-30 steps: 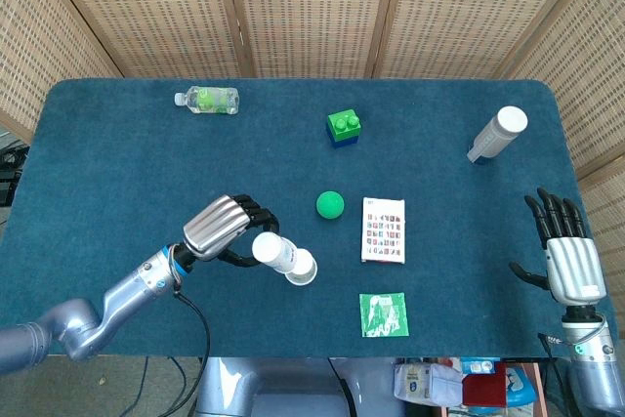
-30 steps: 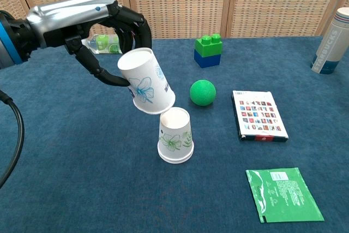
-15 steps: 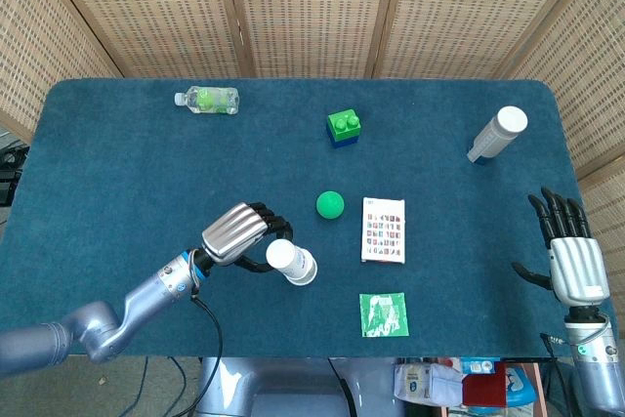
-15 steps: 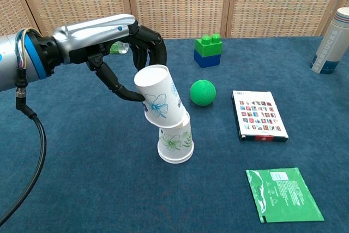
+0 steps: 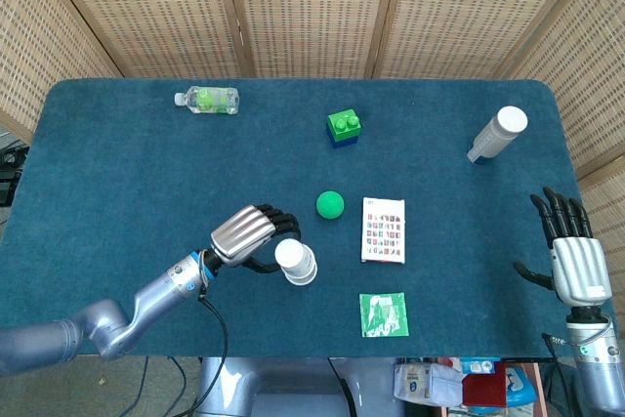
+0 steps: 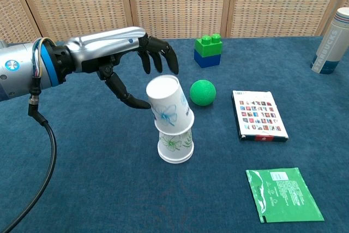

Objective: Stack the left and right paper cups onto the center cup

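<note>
- Top cup (image 6: 169, 103) upside down on the center cup (image 6: 175, 145), tilted a little left, both just left of bench middle, toward the near edge.
- Left hand (image 6: 126, 64) spread above and left of the stack; thumb tip at or just beside the top cup's upper left side, contact hard to tell; other fingers fanned apart over it, gripping nothing.
- Right hand (image 5: 569, 253) flat at the near right corner of the bench (image 5: 117, 153), fingers straight and apart, holding nothing; wrist cut off by the lower frame edge.
- Ball (image 6: 203, 92) just right of and beyond the stack; card box (image 6: 259, 115) further right; green packet (image 6: 283, 194) near the front edge.
- Green block (image 6: 208, 51) far of the ball; bottle (image 5: 207, 100) lying near the far left edge, mostly hidden behind the left hand in the chest view; tumbler (image 5: 497, 134) far right, cut off by the chest frame.
- Open cloth left of the stack and across the far middle.
- No third cup to be made out apart from the stack.
</note>
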`<state>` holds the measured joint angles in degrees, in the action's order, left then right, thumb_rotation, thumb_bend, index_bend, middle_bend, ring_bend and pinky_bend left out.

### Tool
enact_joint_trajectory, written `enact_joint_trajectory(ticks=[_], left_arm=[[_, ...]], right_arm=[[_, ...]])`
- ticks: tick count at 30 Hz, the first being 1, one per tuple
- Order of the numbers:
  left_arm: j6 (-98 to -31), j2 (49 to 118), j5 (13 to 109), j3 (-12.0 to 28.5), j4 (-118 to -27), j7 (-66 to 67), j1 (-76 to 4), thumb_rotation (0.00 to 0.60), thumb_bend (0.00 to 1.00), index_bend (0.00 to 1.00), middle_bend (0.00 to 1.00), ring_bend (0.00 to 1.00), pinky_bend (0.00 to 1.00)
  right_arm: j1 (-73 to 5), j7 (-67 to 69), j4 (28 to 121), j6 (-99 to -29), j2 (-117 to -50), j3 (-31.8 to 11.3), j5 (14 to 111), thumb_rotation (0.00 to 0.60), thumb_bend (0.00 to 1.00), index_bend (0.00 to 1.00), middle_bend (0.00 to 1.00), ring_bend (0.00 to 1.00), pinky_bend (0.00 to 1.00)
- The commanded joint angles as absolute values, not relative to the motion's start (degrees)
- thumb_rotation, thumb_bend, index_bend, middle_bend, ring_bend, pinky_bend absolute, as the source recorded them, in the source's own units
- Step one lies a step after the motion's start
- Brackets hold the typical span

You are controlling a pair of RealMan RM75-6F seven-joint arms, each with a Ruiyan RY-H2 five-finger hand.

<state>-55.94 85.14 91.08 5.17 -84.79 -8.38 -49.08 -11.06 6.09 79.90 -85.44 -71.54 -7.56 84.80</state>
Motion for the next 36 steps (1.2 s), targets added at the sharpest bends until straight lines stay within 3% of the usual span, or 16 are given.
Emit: enact_joint_trajectory(ticks=[1, 6, 12, 21, 26, 36], left_arm=[[-54.1, 84.0, 91.6, 4.3, -85.3, -9.1, -50.0, 0.6, 0.19, 0.0, 0.0, 0.0, 0.08], [-56.2, 83.1, 93.1, 4.1, -86.0, -11.7, -49.8, 0.6, 0.19, 0.0, 0.0, 0.0, 0.01], [-62.2, 80.0, 92.3, 4.6, -87.4, -11.3, -46.3, 0.6, 0.18, 0.0, 0.0, 0.0, 0.0], [-76.3, 72.7, 74.2, 4.5, -94.1, 8.4, -30.2, 0.6, 0.16, 0.0, 0.0, 0.0, 0.0], [-81.3, 68.7, 67.8, 3.2, -98.7, 10.8, -23.2, 0.6, 0.16, 0.0, 0.0, 0.0, 0.0], [-82.3, 65.9, 69.1, 1.3, -95.8, 2.9, -17.4, 0.6, 0.16, 0.0, 0.0, 0.0, 0.0]], right_arm=[[-11.0, 6.2, 79.9, -85.4, -71.5, -7.6, 84.8, 0.6, 0.0, 0.03, 0.0, 0.0, 0.0], [-11.0, 6.3, 79.8, -85.3, -71.4, -7.6, 84.9, 0.6, 0.0, 0.03, 0.0, 0.0, 0.0], [-10.9, 6.4, 80.1, -85.6, -71.3, -7.5, 85.3, 0.6, 0.0, 0.03, 0.0, 0.0, 0.0], [-10.5, 5.7, 81.0, -86.7, -71.0, -7.4, 86.1, 0.6, 0.0, 0.03, 0.0, 0.0, 0.0], [-10.4, 4.2, 81.5, -86.7, -70.9, -7.3, 86.3, 0.6, 0.0, 0.03, 0.0, 0.0, 0.0], [-10.0, 1.6, 83.0, -86.5, -70.3, -7.4, 85.3, 0.6, 0.0, 0.03, 0.0, 0.0, 0.0]])
